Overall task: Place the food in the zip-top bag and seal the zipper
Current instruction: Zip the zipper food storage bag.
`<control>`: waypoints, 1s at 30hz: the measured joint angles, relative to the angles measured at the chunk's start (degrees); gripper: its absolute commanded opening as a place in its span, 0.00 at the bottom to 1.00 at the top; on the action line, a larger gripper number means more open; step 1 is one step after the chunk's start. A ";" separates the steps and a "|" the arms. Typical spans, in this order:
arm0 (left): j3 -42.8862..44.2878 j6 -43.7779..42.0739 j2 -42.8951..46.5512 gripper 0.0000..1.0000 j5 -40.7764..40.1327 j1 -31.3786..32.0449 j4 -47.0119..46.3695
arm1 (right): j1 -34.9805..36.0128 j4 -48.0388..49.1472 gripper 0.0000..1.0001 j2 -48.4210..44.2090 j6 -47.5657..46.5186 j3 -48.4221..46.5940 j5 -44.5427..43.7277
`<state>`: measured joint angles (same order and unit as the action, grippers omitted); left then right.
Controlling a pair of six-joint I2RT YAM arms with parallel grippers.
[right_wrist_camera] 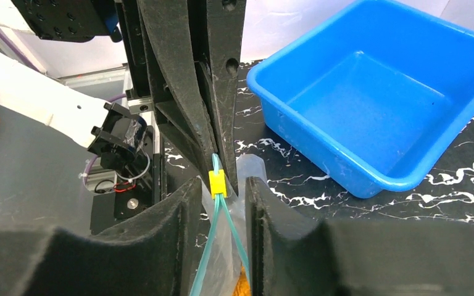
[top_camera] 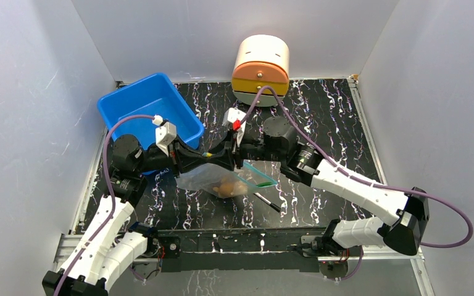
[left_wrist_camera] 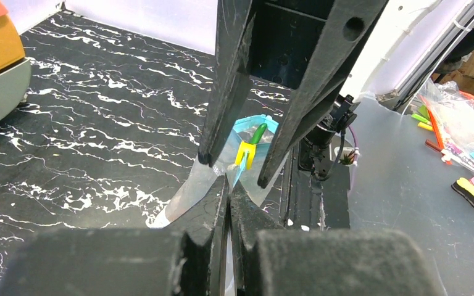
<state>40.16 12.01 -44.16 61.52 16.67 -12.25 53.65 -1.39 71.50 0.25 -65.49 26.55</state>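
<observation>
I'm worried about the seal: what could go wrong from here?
The zipper gapes below its yellow slider, and the jaws of the right gripper stand apart around it: closing off-line might leave it unsealed. The left gripper pinches only the top edge of the zip-top bag, so pulling may slip it free.

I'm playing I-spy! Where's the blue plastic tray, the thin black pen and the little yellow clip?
Blue plastic tray [top_camera: 151, 103]: top view, bare floor.
Thin black pen [top_camera: 266, 202]: top view, mid-shaft.
Little yellow clip [right_wrist_camera: 217, 183]: right wrist view, front face.
</observation>
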 measured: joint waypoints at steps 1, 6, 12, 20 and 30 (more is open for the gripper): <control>0.00 -0.02 0.13 0.00 0.00 0.00 -0.07 | 0.07 0.13 0.15 0.17 -0.28 0.00 0.24; -0.44 0.28 0.57 0.00 0.35 -0.04 -1.07 | 0.35 0.61 0.00 0.70 -1.09 0.00 1.09; -3.76 3.17 3.50 0.00 -0.17 -0.04 -6.38 | 0.42 1.88 0.00 0.44 -1.03 0.76 2.10; -5.79 5.70 5.49 0.00 0.52 0.02 -9.49 | 1.11 2.97 0.00 -1.16 -0.98 2.71 2.21; -5.79 7.13 6.43 0.00 0.63 0.35 -11.30 | 1.42 1.38 0.00 -3.23 -1.03 3.63 1.42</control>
<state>34.37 19.14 -37.74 62.15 17.02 -23.55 55.07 -0.01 68.27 -0.78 -61.87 27.97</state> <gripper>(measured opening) 0.007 0.054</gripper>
